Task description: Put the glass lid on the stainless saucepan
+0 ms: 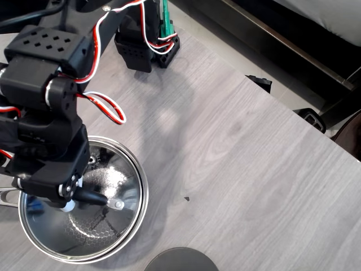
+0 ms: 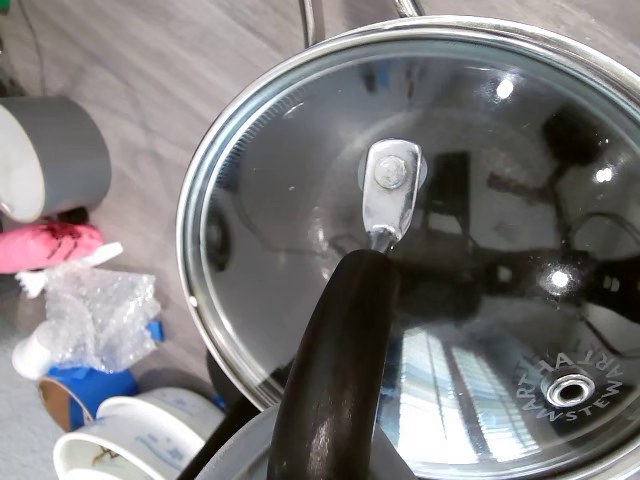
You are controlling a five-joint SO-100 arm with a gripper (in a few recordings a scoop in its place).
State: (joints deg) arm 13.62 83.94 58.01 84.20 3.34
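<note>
1. Overhead view showed the black arm's claw [image 1: 67, 195] closed around the black bar handle of the glass lid [image 1: 115, 175].
2. That lid sat over the saucepan [image 1: 34, 237] at the lower left of the grey wood surface [image 1: 237, 147].
3. Wrist view showed the lid [image 2: 300, 200], its handle [image 2: 340, 360] and steam vent [image 2: 568, 388].
4. A dark grey disc [image 1: 180, 259] lay near the pan.

A dark grey disc [image 1: 181, 260] lies on the grey table [image 1: 237, 147].
</note>
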